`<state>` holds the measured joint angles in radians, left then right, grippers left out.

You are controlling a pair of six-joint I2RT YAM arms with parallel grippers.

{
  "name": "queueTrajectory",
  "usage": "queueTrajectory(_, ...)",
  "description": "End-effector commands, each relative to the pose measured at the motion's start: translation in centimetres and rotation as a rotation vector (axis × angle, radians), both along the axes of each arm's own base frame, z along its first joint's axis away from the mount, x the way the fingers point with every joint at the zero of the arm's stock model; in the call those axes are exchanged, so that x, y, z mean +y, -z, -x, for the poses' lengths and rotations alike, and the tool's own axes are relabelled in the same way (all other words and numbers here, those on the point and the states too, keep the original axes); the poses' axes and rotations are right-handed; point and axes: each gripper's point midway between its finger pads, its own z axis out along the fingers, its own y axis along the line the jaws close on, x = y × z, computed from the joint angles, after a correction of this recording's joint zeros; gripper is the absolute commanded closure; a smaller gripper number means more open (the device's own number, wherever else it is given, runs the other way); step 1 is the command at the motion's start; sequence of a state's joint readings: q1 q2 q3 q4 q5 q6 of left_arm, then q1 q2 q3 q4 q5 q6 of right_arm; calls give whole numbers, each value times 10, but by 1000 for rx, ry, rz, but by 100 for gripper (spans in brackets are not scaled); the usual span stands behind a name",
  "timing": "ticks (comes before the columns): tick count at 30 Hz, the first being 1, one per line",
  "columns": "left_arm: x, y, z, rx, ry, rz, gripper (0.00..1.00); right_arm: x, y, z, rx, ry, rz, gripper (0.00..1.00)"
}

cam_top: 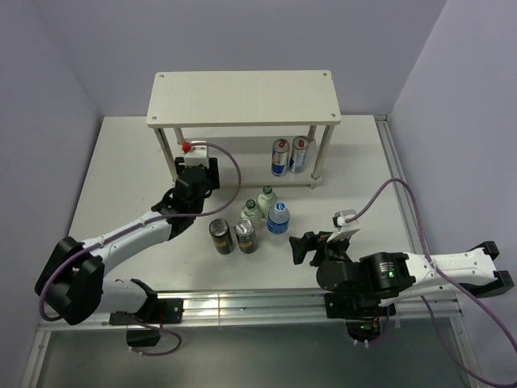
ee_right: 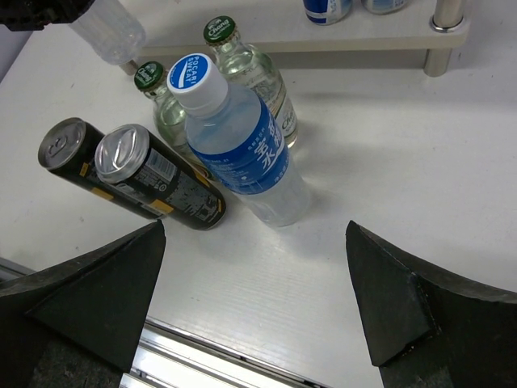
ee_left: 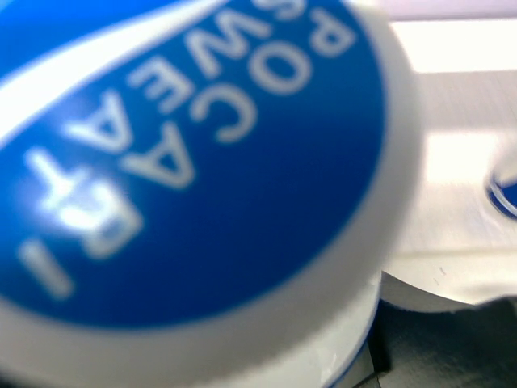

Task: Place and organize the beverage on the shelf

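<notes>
Five drinks stood clustered on the table [cam_top: 113,178] just near of the shelf [cam_top: 242,97]: two black cans [cam_top: 221,235], two green-capped bottles [cam_top: 252,212] and a Pocari Sweat bottle [cam_top: 277,220]. My left gripper [cam_top: 198,166], by the shelf's left legs, was clamped on a second water bottle [ee_right: 109,32], whose blue cap [ee_left: 186,162] filled that wrist view. My right gripper [ee_right: 254,234] hung spread wide and empty, near of the cluster. Two blue-and-silver cans [cam_top: 280,156] sat at the right of the lower board [cam_top: 242,166].
</notes>
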<state>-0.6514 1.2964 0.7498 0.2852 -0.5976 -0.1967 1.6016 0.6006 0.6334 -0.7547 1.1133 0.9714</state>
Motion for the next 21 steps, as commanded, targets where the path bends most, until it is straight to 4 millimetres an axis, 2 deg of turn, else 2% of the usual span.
queueTrajectory(1,6,-59,-24,-223,-53,189,100,1,-7,-2,-18,19,-26,0)
queueTrajectory(5,23,-55,-38,-244,-112,195,100,1,-8,-2,-18,17,-35,1)
queueTrajectory(10,32,-44,-52,-253,-148,191,100,1,-8,-2,-20,17,-36,0)
queueTrajectory(18,31,-32,-74,-254,-176,156,100,3,-7,-3,-25,21,-17,0)
queueTrajectory(20,31,-31,-79,-254,-181,144,100,2,-6,-3,-25,26,-11,0)
queueTrajectory(21,29,-37,-83,-266,-183,152,100,1,-6,-3,-26,29,-8,0)
